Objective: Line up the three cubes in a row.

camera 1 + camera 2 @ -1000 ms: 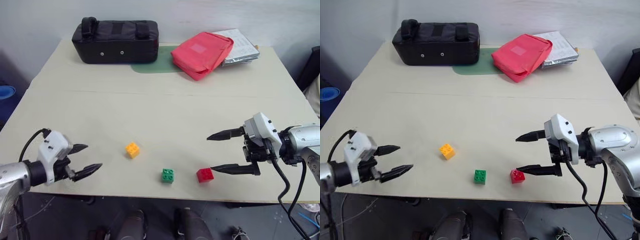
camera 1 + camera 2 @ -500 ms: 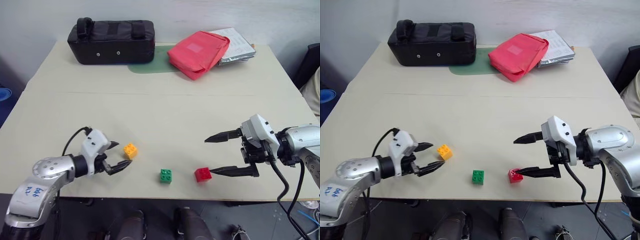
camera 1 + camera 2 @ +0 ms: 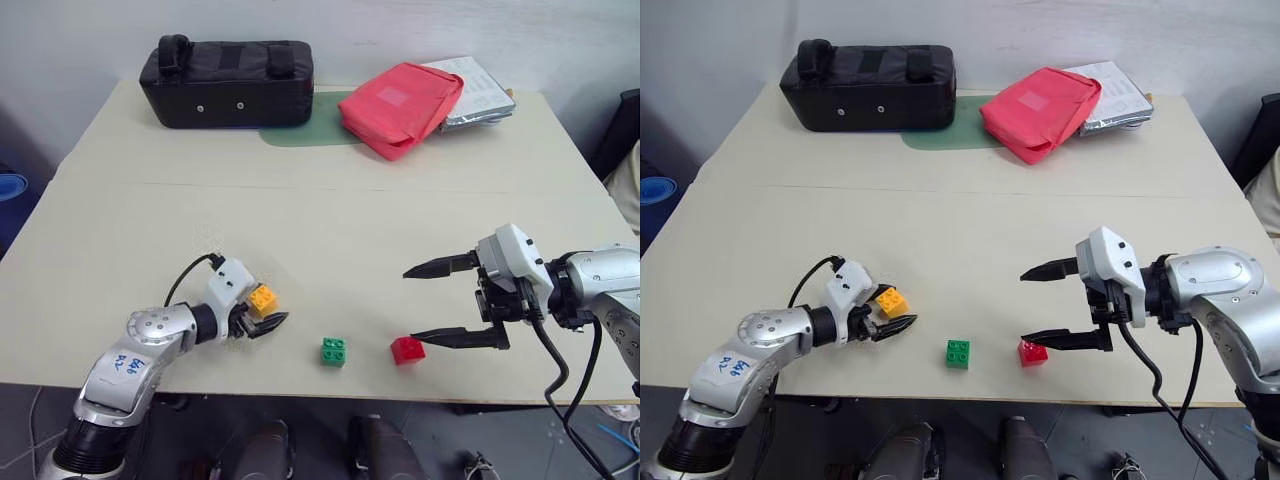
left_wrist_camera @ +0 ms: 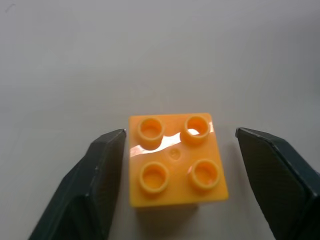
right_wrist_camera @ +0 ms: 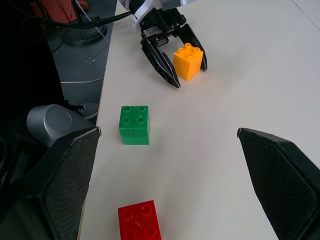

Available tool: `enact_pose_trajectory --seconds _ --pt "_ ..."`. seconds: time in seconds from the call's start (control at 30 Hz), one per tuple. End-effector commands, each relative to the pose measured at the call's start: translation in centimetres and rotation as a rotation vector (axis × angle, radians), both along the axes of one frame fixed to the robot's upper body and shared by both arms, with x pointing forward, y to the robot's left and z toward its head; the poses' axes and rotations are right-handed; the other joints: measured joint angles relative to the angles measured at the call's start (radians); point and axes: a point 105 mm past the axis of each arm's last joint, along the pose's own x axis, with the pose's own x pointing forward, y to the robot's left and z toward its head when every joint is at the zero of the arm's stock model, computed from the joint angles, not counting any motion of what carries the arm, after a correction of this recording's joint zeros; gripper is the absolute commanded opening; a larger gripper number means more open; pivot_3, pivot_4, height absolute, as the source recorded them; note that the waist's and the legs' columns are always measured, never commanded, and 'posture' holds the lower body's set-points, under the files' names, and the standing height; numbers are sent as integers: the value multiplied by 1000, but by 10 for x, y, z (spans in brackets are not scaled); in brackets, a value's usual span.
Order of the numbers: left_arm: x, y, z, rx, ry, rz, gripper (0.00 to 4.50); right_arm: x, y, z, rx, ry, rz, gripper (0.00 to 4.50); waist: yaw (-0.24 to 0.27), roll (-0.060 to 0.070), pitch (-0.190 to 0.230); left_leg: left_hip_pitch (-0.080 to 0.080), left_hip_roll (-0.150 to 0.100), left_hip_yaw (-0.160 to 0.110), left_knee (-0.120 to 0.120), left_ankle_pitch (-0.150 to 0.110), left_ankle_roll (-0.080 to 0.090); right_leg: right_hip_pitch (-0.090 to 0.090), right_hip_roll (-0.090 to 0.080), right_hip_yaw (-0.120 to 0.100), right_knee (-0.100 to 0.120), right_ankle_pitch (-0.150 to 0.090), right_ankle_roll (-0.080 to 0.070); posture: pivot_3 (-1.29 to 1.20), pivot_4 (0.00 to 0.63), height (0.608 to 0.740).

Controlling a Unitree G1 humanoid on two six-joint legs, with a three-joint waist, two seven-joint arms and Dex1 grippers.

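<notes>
- The left gripper (image 3: 262, 314) sits low over the table (image 3: 330, 215) near its front edge, left of centre, fingers spread to either side of the orange brick (image 4: 176, 160). In the left wrist view a thin gap shows on each side, wider on one (no squeeze on the brick).
- The orange brick stands studs up on the table, a little farther from the front edge than the other two.
- The green brick (image 3: 335, 351) lies near the middle of the front edge, apart from the orange one, with bare table between them.
- The red brick (image 3: 406, 350) lies right of the green, about as close to the front edge; the gap between them is open.
- The right gripper (image 3: 428, 303) hangs above the table on the right with its fingers spread wide and nothing between them; its lower fingertip (image 3: 420, 335) is just beside the red brick (touching or not, I cannot tell).
- Along the back edge sit a black case (image 3: 228, 80), a red pouch (image 3: 404, 105) and papers (image 3: 480, 90); the wide middle stretch is bare.
</notes>
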Motion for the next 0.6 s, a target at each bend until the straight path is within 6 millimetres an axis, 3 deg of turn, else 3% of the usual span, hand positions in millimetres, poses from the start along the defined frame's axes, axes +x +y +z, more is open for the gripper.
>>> enact_pose_trajectory --seconds 0.03,0.13,0.23,0.37,0.5,0.6 --pt "-1 0 8 11 -43 -27 2359 -4 4 5 -6 -37 26 4500 -1 0 0 0 0 0 0 0 0 0 0 0 0 0 0 0 150 740" --pt "0 7 9 31 -48 -38 1508 -2 4 5 -13 -43 27 4500 -1 0 0 0 0 0 0 0 0 0 0 0 0 0 0 0 150 740" --pt "-3 11 15 70 -80 -140 1538 -2 4 5 -12 -44 28 4500 -1 0 0 0 0 0 0 0 0 0 0 0 0 0 0 0 150 740" --pt "-29 10 28 85 -96 -468 1538 -3 3 3 -17 -38 34 4500 -2 0 0 0 0 0 -1 0 0 0 0 0 -1 0 0 0 150 740" --pt "-31 31 23 208 -86 -630 1538 -6 4 -1 -32 -32 50 4500 -3 0 0 0 0 0 -2 0 -1 0 -1 0 -2 -1 -1 0 150 740" --pt "-26 35 18 224 -63 -657 1538 -8 2 -4 -47 -31 52 4500 -2 0 0 0 0 0 -2 0 -1 0 -1 -1 -2 -1 -1 0 150 740"
